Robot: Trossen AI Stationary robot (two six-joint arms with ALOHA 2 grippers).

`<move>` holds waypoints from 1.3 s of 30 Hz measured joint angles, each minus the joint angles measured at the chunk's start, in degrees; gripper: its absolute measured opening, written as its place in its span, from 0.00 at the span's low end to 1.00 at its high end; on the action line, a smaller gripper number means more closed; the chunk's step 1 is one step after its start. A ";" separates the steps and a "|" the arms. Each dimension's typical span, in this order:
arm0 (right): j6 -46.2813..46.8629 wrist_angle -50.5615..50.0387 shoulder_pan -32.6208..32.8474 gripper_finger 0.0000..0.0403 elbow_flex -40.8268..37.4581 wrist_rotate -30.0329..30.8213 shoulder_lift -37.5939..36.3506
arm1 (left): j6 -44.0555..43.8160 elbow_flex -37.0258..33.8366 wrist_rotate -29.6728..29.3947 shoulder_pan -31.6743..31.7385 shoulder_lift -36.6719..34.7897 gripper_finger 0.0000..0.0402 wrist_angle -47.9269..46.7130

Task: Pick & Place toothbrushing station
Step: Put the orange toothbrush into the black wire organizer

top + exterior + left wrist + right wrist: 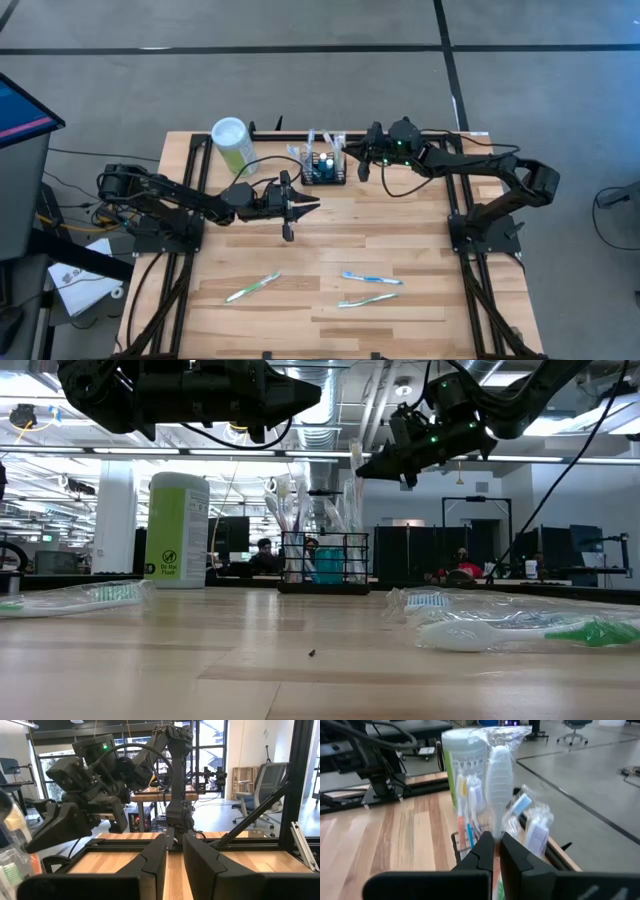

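**Visitor:** Grippers first, please: what are they doing?

**Onlooker:** Right gripper (pixel 495 851) is clamped shut on a wrapped toothbrush (pixel 498 780), holding it upright above the toothbrushing station (pixel 325 170). Left gripper (pixel 300 207) hangs over the middle of the table with nothing in it, fingers only a little apart.

**Visitor:** And from the near edge going back?

**Onlooker:** Closest to us, three wrapped toothbrushes lie flat on the wooden table (pixel 420 250): one to the left (pixel 252 287), two to the right (pixel 371 278) (pixel 366 300). Beyond them is the left gripper, then the black mesh basket at the far edge, already holding several brushes. A pale-green canister (pixel 232 143) stands just beside it.

**Visitor:** Which step is this?

**Onlooker:** Placing, I'd say. Next the right arm needs to lower the brush straight into the basket's open top, clear of those already inside, then let go
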 joint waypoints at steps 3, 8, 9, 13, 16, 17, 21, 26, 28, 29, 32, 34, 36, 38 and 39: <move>-0.44 0.19 0.06 0.00 -0.07 0.00 -0.01 | 0.00 0.00 0.00 0.00 0.00 0.14 -0.01; -0.44 0.15 0.14 0.00 -0.07 -0.01 -0.04 | 0.00 0.00 0.00 0.00 0.02 0.14 -0.02; -0.44 0.16 0.16 0.00 -0.09 0.01 -0.04 | 0.00 0.00 0.00 0.00 0.02 0.14 -0.02; -0.46 1.15 0.53 0.00 -0.87 0.03 0.90 | 0.00 0.00 0.00 0.00 0.02 0.14 -0.03; -0.44 2.00 0.52 0.00 -1.26 0.01 2.39 | -0.02 0.00 0.00 0.00 0.02 0.14 -0.04; -0.44 2.54 0.52 0.00 -1.21 0.00 2.92 | -0.02 0.00 0.00 0.00 0.02 0.14 -0.04; -0.42 4.19 0.57 0.00 -1.18 -0.01 5.66 | -0.02 0.00 0.02 -0.02 0.02 0.14 -0.05; 0.04 6.05 0.53 0.00 -1.12 -1.06 7.53 | -0.03 0.00 0.02 -0.02 0.02 0.14 -0.07; 0.04 5.87 0.53 0.00 -1.12 -1.06 8.29 | -0.03 0.00 0.02 -0.03 0.02 0.14 -0.08; 0.04 5.75 0.53 0.00 -1.12 -1.04 8.39 | -0.04 0.00 0.02 -0.04 0.02 0.14 -0.07; 0.04 5.73 0.51 0.00 -1.12 -1.05 8.35 | -0.75 0.00 0.02 -0.04 0.02 0.14 -0.22; 0.03 5.63 0.53 0.00 -1.12 -1.06 8.35 | -1.31 0.00 0.02 -0.04 0.02 0.14 -0.24; 0.05 5.67 0.51 0.00 -1.12 -1.04 8.35 | -1.38 0.00 0.00 -0.04 0.02 0.14 -0.24; 0.20 5.59 0.53 0.00 -1.12 -1.05 8.35 | -1.36 0.00 0.00 -0.04 0.02 0.14 -0.24; 0.20 5.57 0.53 0.00 -1.12 -1.04 8.35 | -1.36 0.00 0.00 -0.04 0.02 0.14 -0.26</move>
